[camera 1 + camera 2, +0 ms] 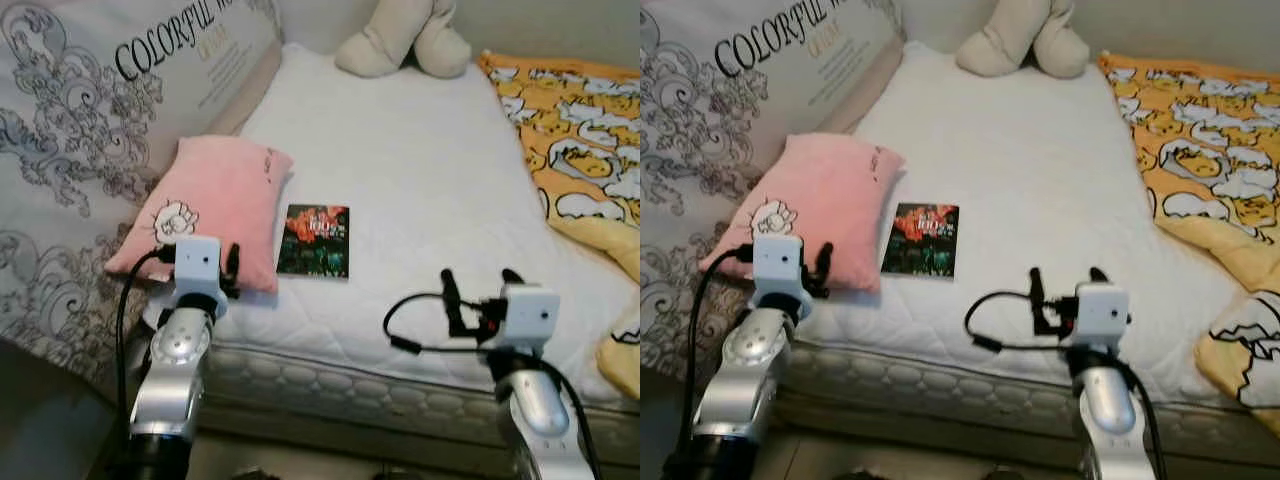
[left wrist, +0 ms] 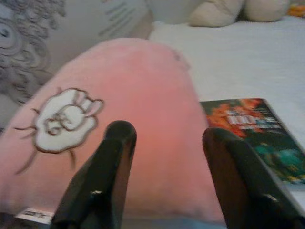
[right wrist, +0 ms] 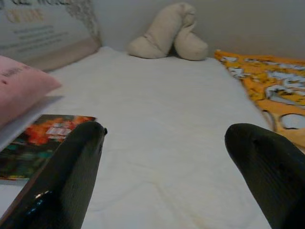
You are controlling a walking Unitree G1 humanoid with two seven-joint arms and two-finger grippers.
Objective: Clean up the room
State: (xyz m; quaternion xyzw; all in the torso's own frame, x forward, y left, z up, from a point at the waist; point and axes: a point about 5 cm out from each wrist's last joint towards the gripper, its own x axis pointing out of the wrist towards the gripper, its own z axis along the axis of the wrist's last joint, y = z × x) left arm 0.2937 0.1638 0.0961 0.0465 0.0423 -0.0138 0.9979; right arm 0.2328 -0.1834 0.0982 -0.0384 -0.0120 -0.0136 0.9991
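A pink pillow [image 1: 217,205] with a white cartoon patch lies on the white mattress [image 1: 420,170] near its left front corner. Beside it on the right lies a dark book [image 1: 314,240] with an orange and green cover. My left gripper [image 2: 164,138] is open and hovers at the pillow's front edge, its fingers [image 2: 114,162] pointing at the pink fabric. My right gripper [image 1: 478,280] is open above the mattress's front edge, right of the book [image 3: 38,143], with nothing between its fingers [image 3: 71,171].
A beige plush toy [image 1: 405,38] sits at the bed's far end. An orange and yellow patterned blanket [image 1: 580,140] covers the right side. A grey patterned board [image 1: 90,120] with lettering leans along the left. The floor lies below the bed's front edge.
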